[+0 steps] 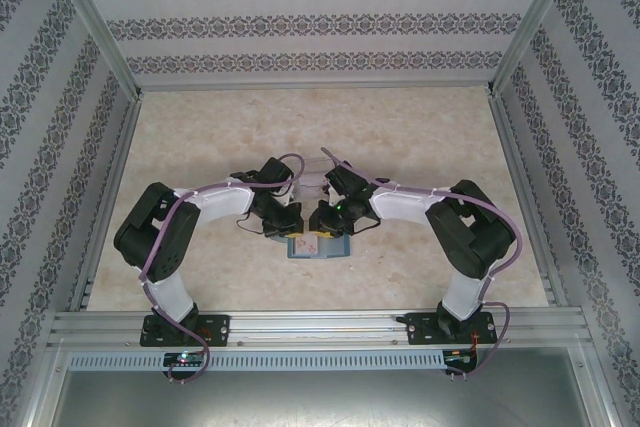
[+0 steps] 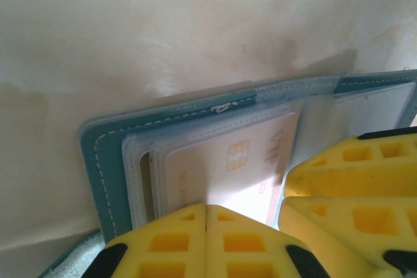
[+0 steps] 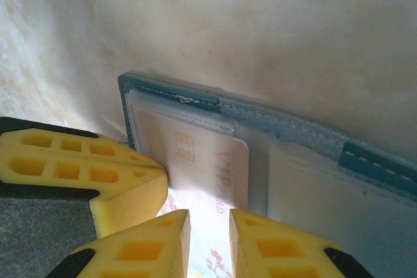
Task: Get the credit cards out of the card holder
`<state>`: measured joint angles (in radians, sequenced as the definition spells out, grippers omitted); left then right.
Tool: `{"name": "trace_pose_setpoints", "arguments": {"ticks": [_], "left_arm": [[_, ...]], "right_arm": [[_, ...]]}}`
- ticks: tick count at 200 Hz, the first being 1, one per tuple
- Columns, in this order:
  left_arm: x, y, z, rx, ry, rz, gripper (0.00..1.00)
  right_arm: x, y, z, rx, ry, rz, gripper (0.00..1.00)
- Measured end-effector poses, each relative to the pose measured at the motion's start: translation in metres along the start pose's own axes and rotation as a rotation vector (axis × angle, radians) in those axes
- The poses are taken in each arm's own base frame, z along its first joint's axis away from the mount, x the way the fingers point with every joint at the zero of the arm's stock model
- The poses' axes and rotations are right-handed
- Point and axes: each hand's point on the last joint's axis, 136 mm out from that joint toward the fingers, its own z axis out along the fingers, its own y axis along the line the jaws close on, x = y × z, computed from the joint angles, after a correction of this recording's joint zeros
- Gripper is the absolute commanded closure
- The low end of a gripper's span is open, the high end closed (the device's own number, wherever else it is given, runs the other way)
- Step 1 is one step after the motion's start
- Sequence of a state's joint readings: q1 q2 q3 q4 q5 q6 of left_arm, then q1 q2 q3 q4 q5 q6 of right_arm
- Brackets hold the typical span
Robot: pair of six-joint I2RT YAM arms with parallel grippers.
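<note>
The teal card holder (image 1: 318, 246) lies open on the table between both arms. A pale pink credit card (image 2: 225, 164) with a gold chip sticks partway out of a clear sleeve. My left gripper (image 2: 206, 208) is shut, its yellow tips at the card's left edge. My right gripper (image 3: 208, 216) stands over the same credit card (image 3: 205, 161), jaws a little apart, with the card's face showing through the gap. Its fingers (image 2: 352, 180) touch the card's right end beside the holder's teal cover (image 2: 104, 167). The left fingers (image 3: 85, 174) sit close to the left of the holder's spine (image 3: 287, 128).
A clear plastic box (image 1: 314, 180) stands just behind the two grippers. Cream marble tabletop (image 1: 200, 137) stretches to patterned walls on three sides. A metal rail (image 1: 320, 327) runs along the near edge by the arm bases.
</note>
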<state>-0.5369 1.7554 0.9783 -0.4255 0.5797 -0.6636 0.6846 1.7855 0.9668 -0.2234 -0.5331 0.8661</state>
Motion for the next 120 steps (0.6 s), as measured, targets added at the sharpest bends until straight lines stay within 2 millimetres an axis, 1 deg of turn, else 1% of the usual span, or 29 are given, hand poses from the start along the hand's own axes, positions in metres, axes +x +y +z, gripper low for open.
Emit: {"name": "trace_pose_setpoints", "arguments": {"ticks": [29, 120], "left_arm": [[0.0, 0.0001, 0.0, 0.0, 0.0, 0.001, 1.0], [-0.0001, 0.0001, 0.0, -0.001, 0.0, 0.002, 1.0]], "right_arm": [[0.0005, -0.0026, 0.0031, 0.004, 0.007, 0.004, 0.75], [-0.0011, -0.0068, 0.0026, 0.032, -0.003, 0.001, 0.75]]}}
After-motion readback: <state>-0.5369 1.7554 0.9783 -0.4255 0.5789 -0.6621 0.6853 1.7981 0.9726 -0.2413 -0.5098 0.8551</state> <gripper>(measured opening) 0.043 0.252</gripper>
